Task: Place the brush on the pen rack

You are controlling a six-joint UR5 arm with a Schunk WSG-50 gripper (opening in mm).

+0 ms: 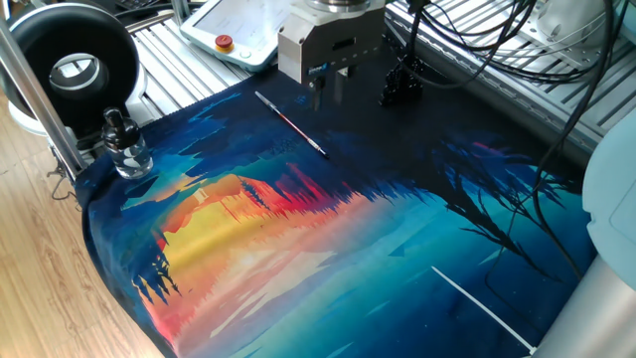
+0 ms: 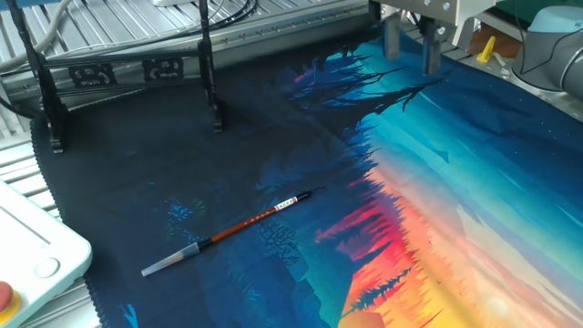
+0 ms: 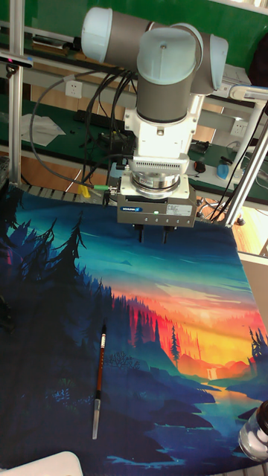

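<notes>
The brush [image 1: 290, 123] lies flat on the dark part of the painted cloth; it also shows as the brush [image 2: 228, 234] and the brush [image 3: 99, 379], pale handle end toward the cloth's edge. The pen rack [image 1: 400, 88], small and black, stands on the cloth to one side of the gripper. My gripper [image 1: 331, 97] hangs above the cloth, between the brush and the rack, touching neither. Its fingers [image 2: 428, 56] stand a narrow gap apart with nothing between them, as the gripper [image 3: 152, 239] shows from the front.
A glass bottle [image 1: 124, 149] with a black stopper stands at the cloth's left corner. A long white rod [image 1: 482, 308] lies at the near right. A white teach pendant [image 1: 238, 30] sits behind the cloth. Black frame legs [image 2: 211, 82] and cables [image 1: 497, 40] border the far side.
</notes>
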